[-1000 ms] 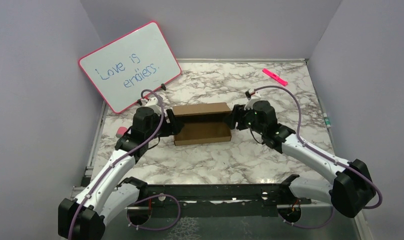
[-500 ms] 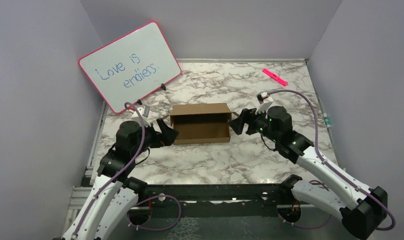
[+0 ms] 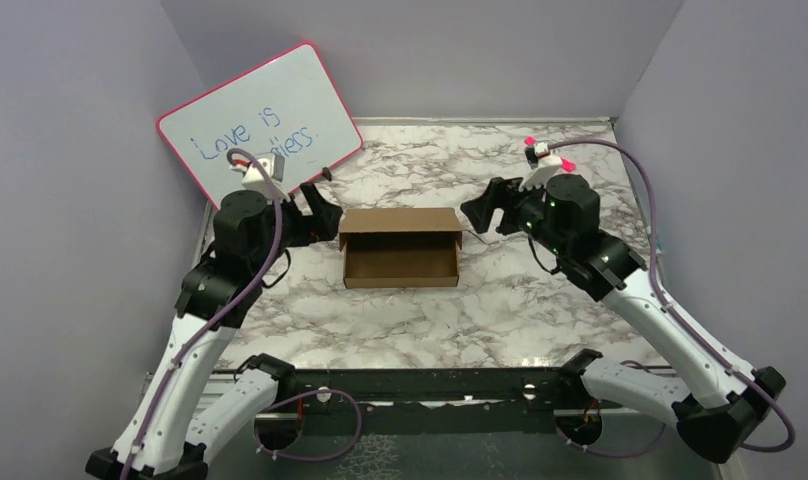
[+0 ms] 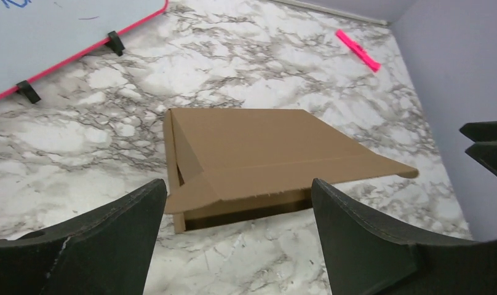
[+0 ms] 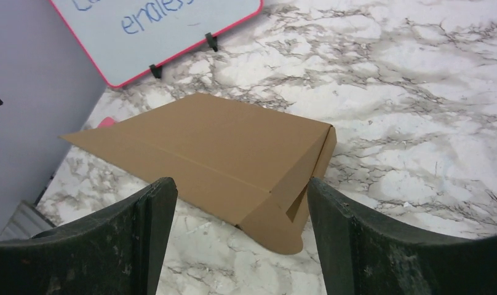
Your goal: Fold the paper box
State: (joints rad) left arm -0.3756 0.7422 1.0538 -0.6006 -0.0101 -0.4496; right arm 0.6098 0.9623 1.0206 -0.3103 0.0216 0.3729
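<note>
Well, there is one paper box (image 3: 400,250) on the marble table (image 3: 420,320), one pink-framed whiteboard (image 3: 260,130) propped at the far left, one pink marker (image 4: 358,49) near the far right corner, and two arms. The box sits in the middle of the table, between the two grippers. Its tray is on the surface and its lid slants up from the far edge, half raised rather than shut.

The left gripper (image 3: 325,215) hangs just off the box's left end with its jaws spread wide, holding nothing and touching nothing. The right gripper (image 3: 478,212) hangs off the right end in the same way, jaws parted and empty, clear of the cardboard. From each wrist the box shows framed between two dark fingers with table visible around it.

A second ago both grippers were tight against the ends of the box, with narrower jaws. Since then they have let go, backed outward and risen, the right wrist now partly in front of the marker. The box lies in about the same spot.
</note>
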